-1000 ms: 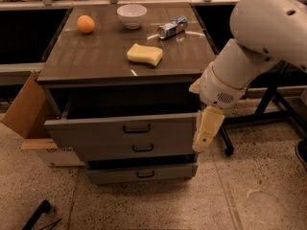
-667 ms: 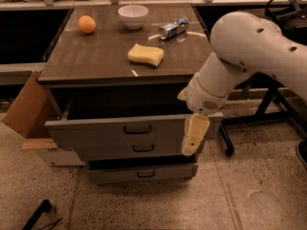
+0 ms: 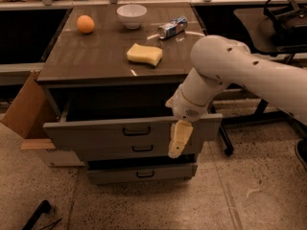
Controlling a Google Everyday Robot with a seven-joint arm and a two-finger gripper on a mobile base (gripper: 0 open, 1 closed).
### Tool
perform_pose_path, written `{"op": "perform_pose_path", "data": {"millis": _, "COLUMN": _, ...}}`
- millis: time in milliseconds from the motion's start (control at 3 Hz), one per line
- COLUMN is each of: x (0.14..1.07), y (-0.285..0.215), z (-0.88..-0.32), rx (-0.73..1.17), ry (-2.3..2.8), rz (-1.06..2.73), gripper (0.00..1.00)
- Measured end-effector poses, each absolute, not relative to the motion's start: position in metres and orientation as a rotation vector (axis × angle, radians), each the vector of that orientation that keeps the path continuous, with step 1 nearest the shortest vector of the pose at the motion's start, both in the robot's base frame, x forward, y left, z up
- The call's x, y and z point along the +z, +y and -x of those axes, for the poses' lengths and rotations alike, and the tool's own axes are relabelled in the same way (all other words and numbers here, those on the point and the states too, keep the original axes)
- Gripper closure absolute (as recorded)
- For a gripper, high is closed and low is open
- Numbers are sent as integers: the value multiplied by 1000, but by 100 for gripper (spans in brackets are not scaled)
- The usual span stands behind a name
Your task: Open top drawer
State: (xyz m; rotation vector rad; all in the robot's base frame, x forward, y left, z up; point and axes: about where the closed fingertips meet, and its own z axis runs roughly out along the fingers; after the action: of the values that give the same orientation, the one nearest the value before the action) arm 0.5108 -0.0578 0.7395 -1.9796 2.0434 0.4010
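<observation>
The top drawer (image 3: 96, 133) is pulled out from the cabinet, its wide grey front bearing a small dark handle (image 3: 136, 131). Its dark inside shows behind the front. Two narrower grey drawer fronts sit below it: the middle one (image 3: 142, 149) and the bottom one (image 3: 144, 174). My gripper (image 3: 178, 142) hangs down in front of the right part of the top drawer's front, to the right of the handle and apart from it. The white arm (image 3: 230, 75) reaches in from the right.
On the brown cabinet top (image 3: 96, 56) lie an orange (image 3: 85, 24), a white bowl (image 3: 132, 15), a yellow sponge (image 3: 144, 54) and a tipped can (image 3: 172, 28). A cardboard box (image 3: 24, 109) stands at the left. A table leg (image 3: 225, 143) is at the right.
The arm and gripper have moved left across the drawer front, nearer the handle. The top drawer stays pulled out.
</observation>
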Motion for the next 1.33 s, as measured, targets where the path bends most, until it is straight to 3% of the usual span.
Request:
{"op": "perform_pose_path", "data": {"millis": 1000, "x": 667, "y": -33, "z": -525, "rx": 410, "ry": 2099, "rz": 2028, "gripper": 0}}
{"op": "perform_pose_path", "data": {"millis": 1333, "x": 659, "y": -37, "z": -521, "rx": 391, "ry": 2125, "rz": 2017, "gripper": 19}}
